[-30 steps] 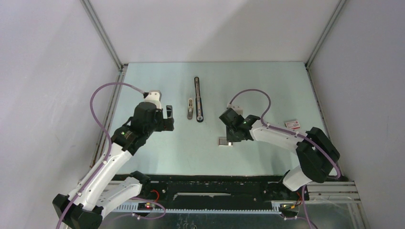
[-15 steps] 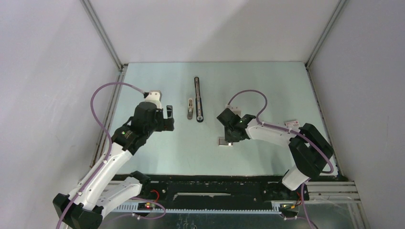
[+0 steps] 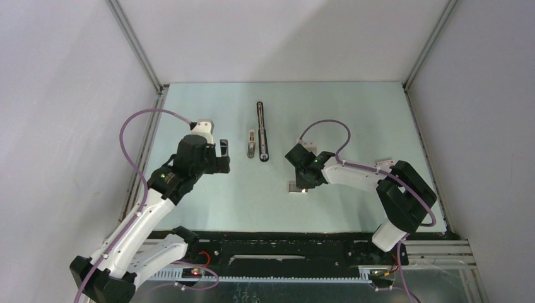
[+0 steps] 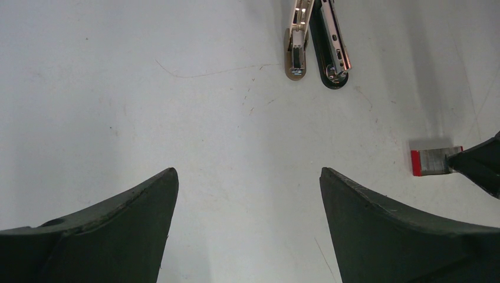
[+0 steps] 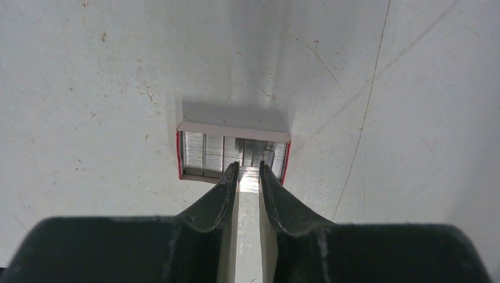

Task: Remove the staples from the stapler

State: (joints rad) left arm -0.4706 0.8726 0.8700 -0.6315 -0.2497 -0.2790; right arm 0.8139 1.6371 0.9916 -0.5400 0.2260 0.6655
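Left arm (image 3: 142,218): white shell links, black joint housings, black base block. Right arm (image 3: 363,178): same scheme. Lilac cable looped off each wrist: left cable (image 3: 135,120), right cable (image 3: 328,122). Small green LED on black housing, left (image 3: 163,176) and right (image 3: 313,165). Small red light (image 3: 197,273) by left base, lower left of top view. Left gripper (image 4: 247,174): fingers (image 4: 118,236) matte dark, broad wedges. Right gripper (image 5: 249,168): fingers (image 5: 215,206) dark, narrow curved tips, pale inner faces, wide black body behind.

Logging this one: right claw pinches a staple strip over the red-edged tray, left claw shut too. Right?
No: the left claw is open, spread wide in the left wrist view. The right claw does pinch the staples over the tray.
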